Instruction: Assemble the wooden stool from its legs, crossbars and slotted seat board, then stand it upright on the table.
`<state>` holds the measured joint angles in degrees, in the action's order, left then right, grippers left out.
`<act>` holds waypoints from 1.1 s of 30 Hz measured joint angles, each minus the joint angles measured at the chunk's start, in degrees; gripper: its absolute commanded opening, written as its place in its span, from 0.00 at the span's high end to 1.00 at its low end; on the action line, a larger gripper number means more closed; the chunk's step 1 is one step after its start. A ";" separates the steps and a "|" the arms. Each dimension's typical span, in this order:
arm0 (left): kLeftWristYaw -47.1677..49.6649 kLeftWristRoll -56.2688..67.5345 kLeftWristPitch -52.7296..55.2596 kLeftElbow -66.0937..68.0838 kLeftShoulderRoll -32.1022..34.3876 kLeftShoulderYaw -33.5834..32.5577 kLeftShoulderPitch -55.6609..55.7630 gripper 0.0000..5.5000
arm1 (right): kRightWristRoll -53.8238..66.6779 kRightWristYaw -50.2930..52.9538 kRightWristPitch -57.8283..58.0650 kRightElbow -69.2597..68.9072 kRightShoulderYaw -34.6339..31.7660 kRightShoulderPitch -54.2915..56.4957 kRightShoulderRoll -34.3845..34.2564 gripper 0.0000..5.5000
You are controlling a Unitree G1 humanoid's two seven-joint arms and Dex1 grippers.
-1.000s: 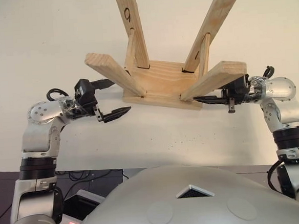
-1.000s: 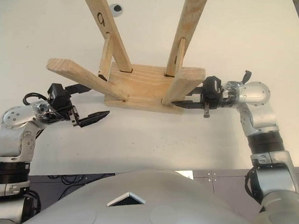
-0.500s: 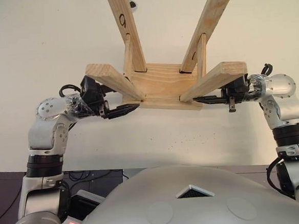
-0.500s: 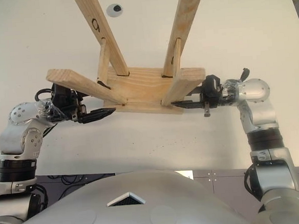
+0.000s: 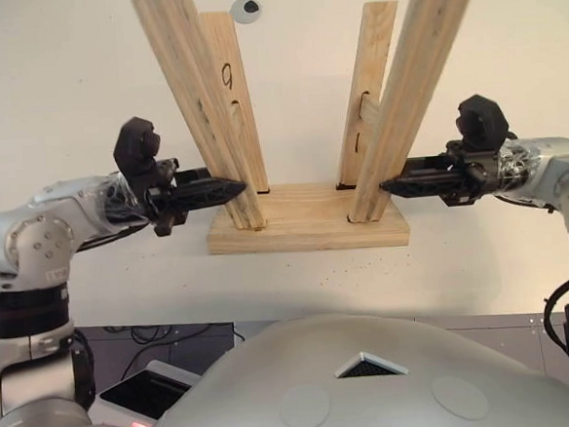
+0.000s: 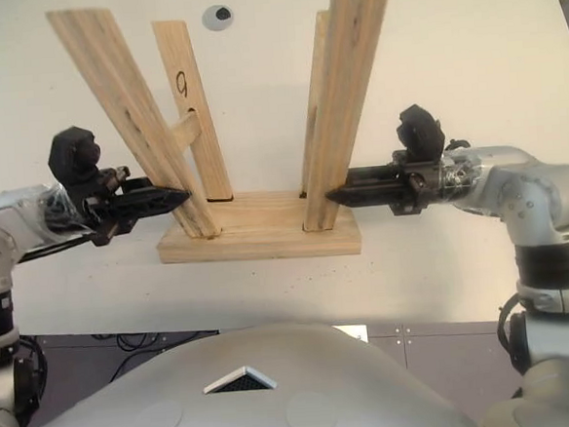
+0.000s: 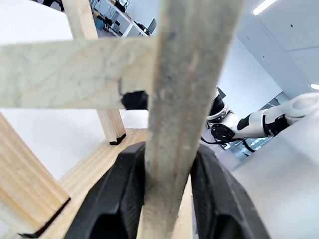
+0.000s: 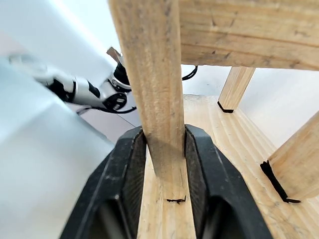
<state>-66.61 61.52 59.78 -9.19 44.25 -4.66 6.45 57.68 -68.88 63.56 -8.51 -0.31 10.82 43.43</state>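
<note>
The wooden stool is held in the air upside down near the table's front edge, seat board (image 5: 305, 230) lowest and all legs pointing up. My left gripper (image 5: 234, 189) is shut on the near left leg (image 5: 193, 93) just above the seat. In the left wrist view its fingers (image 7: 122, 194) clamp that leg (image 7: 184, 99), with a crossbar (image 7: 65, 74) behind. My right gripper (image 5: 390, 185) is shut on the near right leg (image 5: 417, 77), and its fingers (image 8: 124, 174) squeeze the leg (image 8: 154, 89) above the seat board (image 8: 234, 164). The seat does not touch the table.
A small round white disc (image 5: 245, 8) with a black spot lies on the white table (image 5: 60, 83) behind the stool. The table's front edge (image 5: 291, 309) runs just below the seat board. Open tabletop stretches to both sides of the stool.
My left gripper moved in from the left and shut on the near left leg. The stool swung until its legs leaned away from me, and both arms rose outward.
</note>
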 measured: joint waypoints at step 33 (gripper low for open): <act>-5.84 -22.33 -15.44 21.27 0.71 -4.55 -1.99 0.10 | -21.03 0.42 -21.07 14.18 -7.27 -5.39 -2.04 0.02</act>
<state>-72.45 39.19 44.34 12.08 44.96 -9.21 4.46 36.65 -68.46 42.48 5.66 -7.58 5.43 41.40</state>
